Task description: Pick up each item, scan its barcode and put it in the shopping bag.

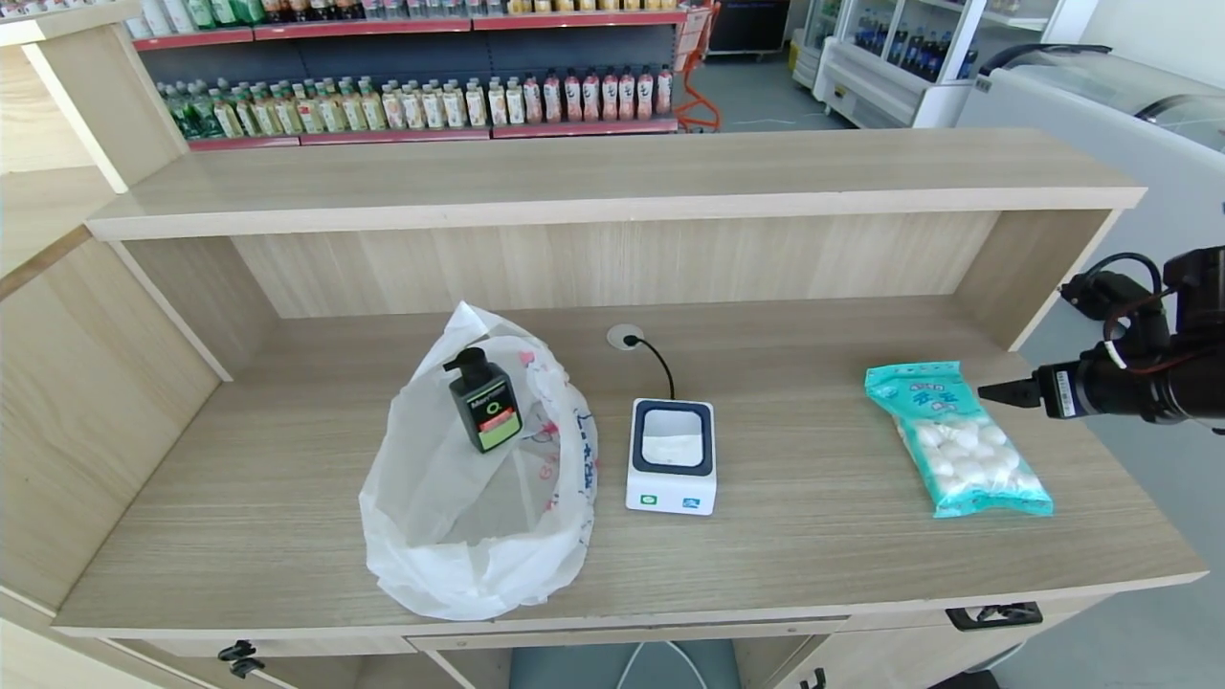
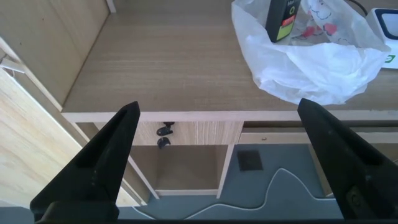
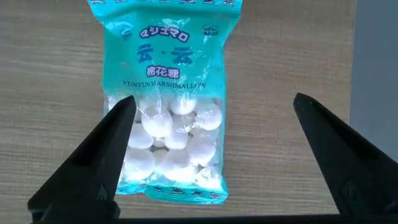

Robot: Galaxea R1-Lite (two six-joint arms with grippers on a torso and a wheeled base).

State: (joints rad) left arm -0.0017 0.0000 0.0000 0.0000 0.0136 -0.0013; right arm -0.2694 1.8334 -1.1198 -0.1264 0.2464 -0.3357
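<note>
On the wood-grain bench [image 1: 823, 545], a crinkly teal marshmallow packet [image 1: 957, 440], its clear window full of round white puffs, is lying flat at the right end. Right jaws are hovering near it, spread and empty. Left jaws are hanging released off the bench's front edge. A boxy black pump bottle [image 1: 485, 402] is resting inside the filmy white shopping bag [image 1: 459, 545], beside the square scanner [image 1: 672, 457].

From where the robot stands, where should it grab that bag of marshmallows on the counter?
Probably from above, pinching across the narrow width of the marshmallow bag near its middle. It lies flat on the counter, so only its long side edges offer a hold. The open right gripper hangs over it.
</note>
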